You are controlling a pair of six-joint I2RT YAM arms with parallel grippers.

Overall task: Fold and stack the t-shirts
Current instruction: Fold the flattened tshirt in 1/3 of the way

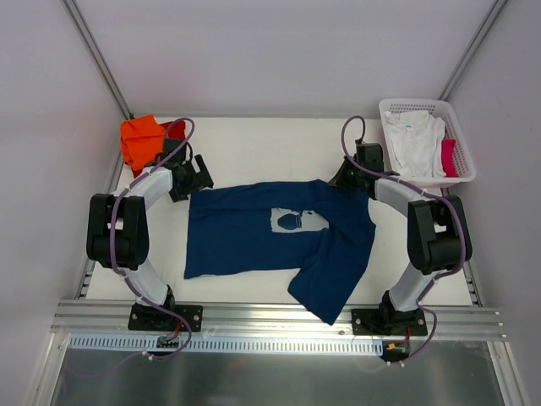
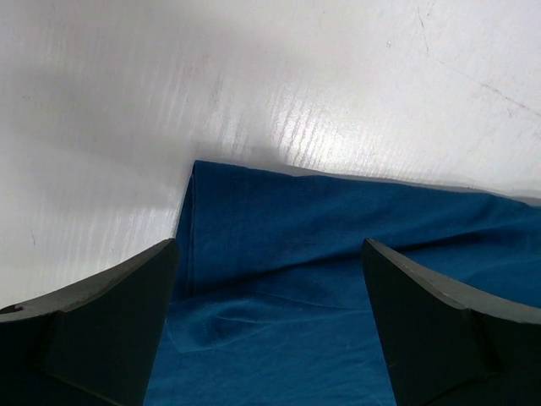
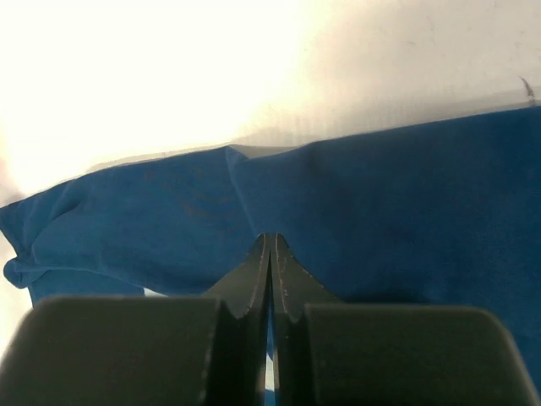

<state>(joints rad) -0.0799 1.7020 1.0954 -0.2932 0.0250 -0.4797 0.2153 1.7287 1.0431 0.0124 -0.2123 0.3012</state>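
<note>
**Supervisor:** Report the position of the workpiece.

**Operator:** I see the navy t-shirt (image 1: 254, 237) laid out on the table (image 1: 254, 144), roughly midway between the two arms. Its pale chest print (image 1: 297, 220) faces up. The near right part is bunched and angles toward the near edge of the table.

**Supervisor:** Left pincer state?

**Operator:** I have the left gripper (image 1: 196, 178) at the far left corner of the shirt. On its wrist view the jaws stand wide. The two fingers (image 2: 110, 313) sit on either side of that corner, with blue cloth between them. Nothing is clamped.

**Supervisor:** Right pincer state?

**Operator:** The right gripper (image 1: 348, 179) is at the far right edge of the shirt. Its fingers (image 3: 254, 279) are pressed fully together, and their tips meet on the blue cloth where a crease runs up to them. I cannot tell whether any fabric is caught between the tips.

**Supervisor:** Other garments?

**Operator:** An orange t-shirt (image 1: 139, 135) lies crumpled at the far left corner of the table, with a red one (image 1: 176, 128) just beside it. A white t-shirt (image 1: 414, 139) sits in the white basket (image 1: 461, 169) at the far right corner, well apart from the navy shirt.
</note>
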